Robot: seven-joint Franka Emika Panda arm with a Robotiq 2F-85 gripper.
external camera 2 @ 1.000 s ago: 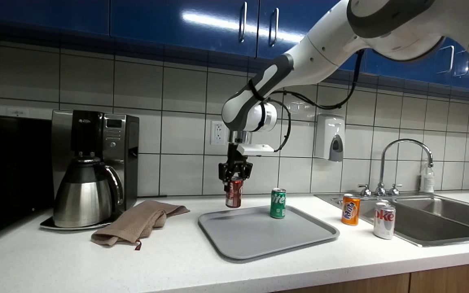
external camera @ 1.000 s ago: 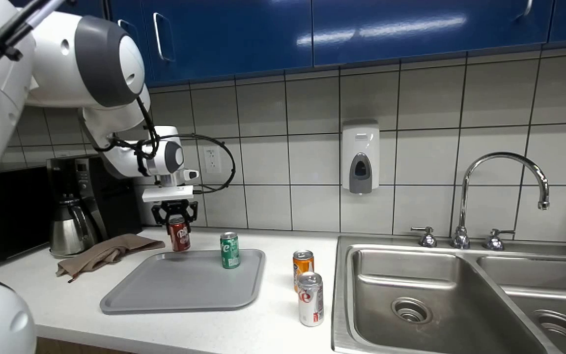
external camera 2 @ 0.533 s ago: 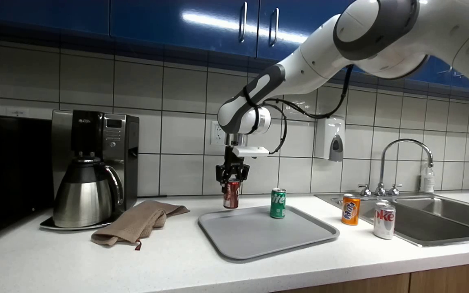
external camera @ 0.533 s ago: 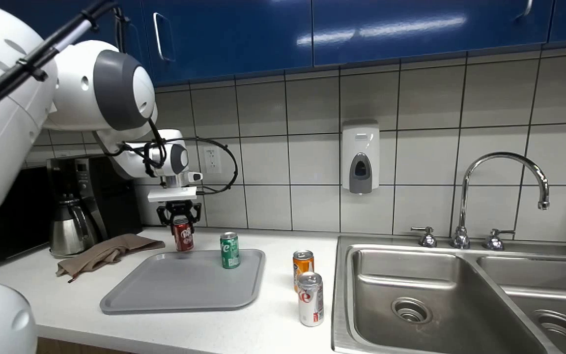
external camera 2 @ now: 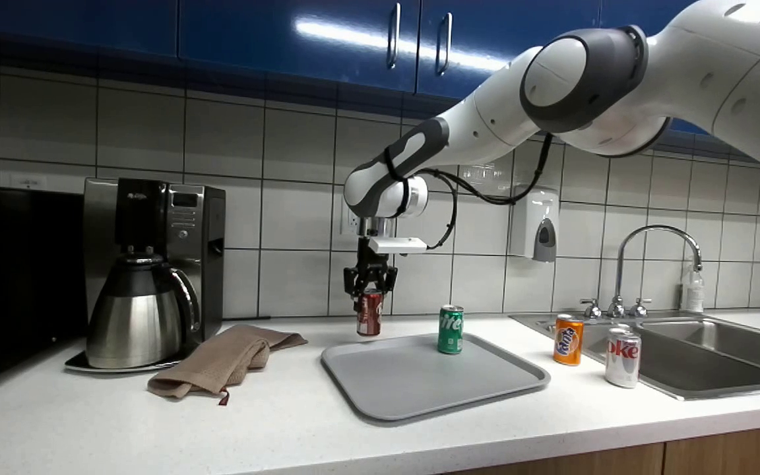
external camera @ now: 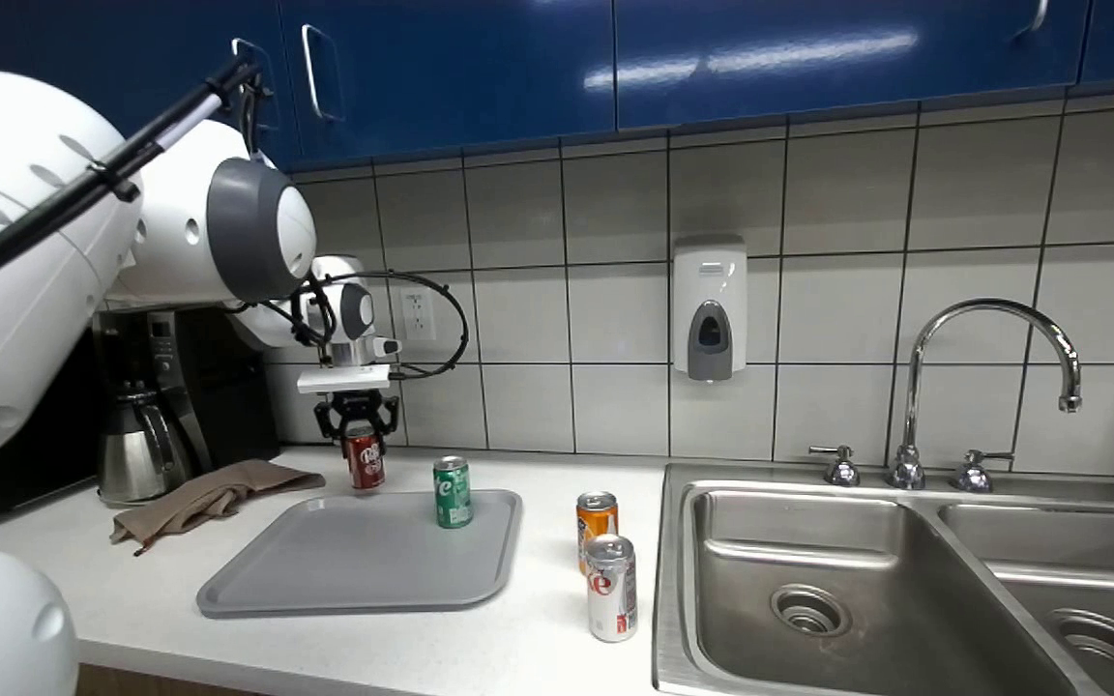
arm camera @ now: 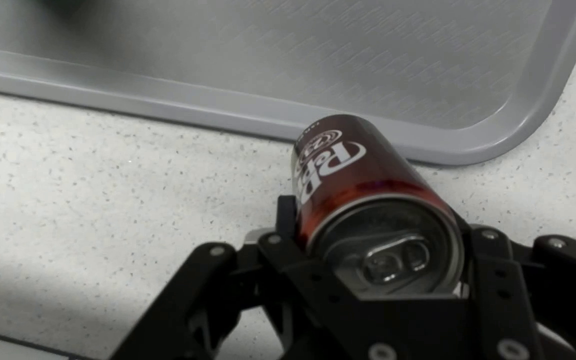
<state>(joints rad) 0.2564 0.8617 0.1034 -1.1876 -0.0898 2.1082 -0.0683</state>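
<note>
“Red can [external camera 2: 370,316] — where is it, and what has hold of it?”

“Upright by the tray's [external camera 2: 433,389] back edge, the gripper's [arm camera: 374,220] fingers [arm camera: 286,215] clamped on both sides near its top. Whether its base touches the counter [external camera 2: 254,435], I can't tell.”

“Why so high up?”

“Probably to keep them well off the counter.”

“Anything in the way?”

“The tray's raised rim [arm camera: 168,100] is close, and the green can [external camera 2: 450,330] stands on the tray beyond it. The orange can [external camera 2: 568,340] and silver can [external camera 2: 623,359] stand well off, by the sink [external camera: 678,561] — towel [external camera 2: 228,359] and coffee maker [external camera 2: 185,247] the other way.”

Counter [external camera 2: 274,429]: tray [external camera 2: 419,389], cloth [external camera 2: 225,363], 2 cans [external camera 2: 568,340].
</note>
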